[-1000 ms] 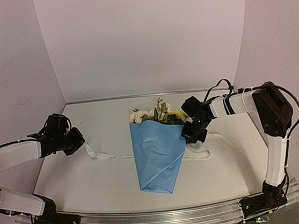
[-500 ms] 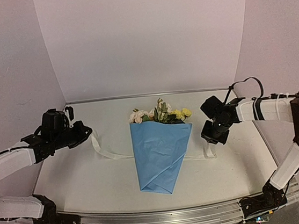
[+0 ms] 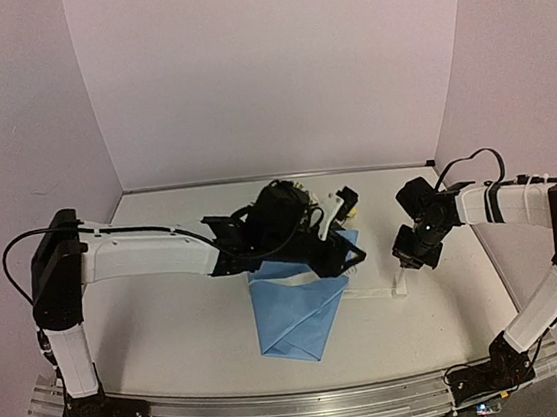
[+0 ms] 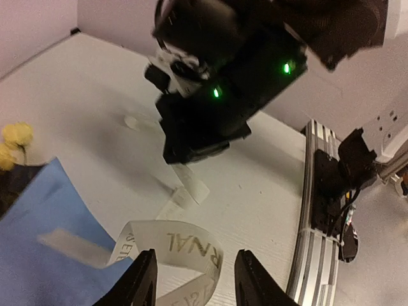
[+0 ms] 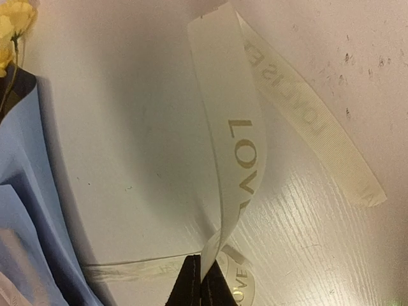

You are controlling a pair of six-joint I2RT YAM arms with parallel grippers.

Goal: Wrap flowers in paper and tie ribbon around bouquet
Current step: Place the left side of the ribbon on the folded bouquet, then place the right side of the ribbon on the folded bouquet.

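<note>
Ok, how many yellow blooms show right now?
2: one yellow bloom and another beside it, at the light-blue paper cone's upper right corner; the left arm may hide others.

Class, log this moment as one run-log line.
left gripper: open by bouquet | right gripper: shut on ribbon | ribbon: laid across bouquet, untied

bg: white table (image 3: 162, 332), faint wood grain, few dark specks | back wall (image 3: 273, 68) at 12 o'clock, plain, pale | L wall (image 3: 7, 119) at 9, R wall (image 3: 531, 39) at 3, both lilac-tinted | alu rail (image 3: 301, 407) along 6 o'clock edge | light soft, even, weak shadows
</note>
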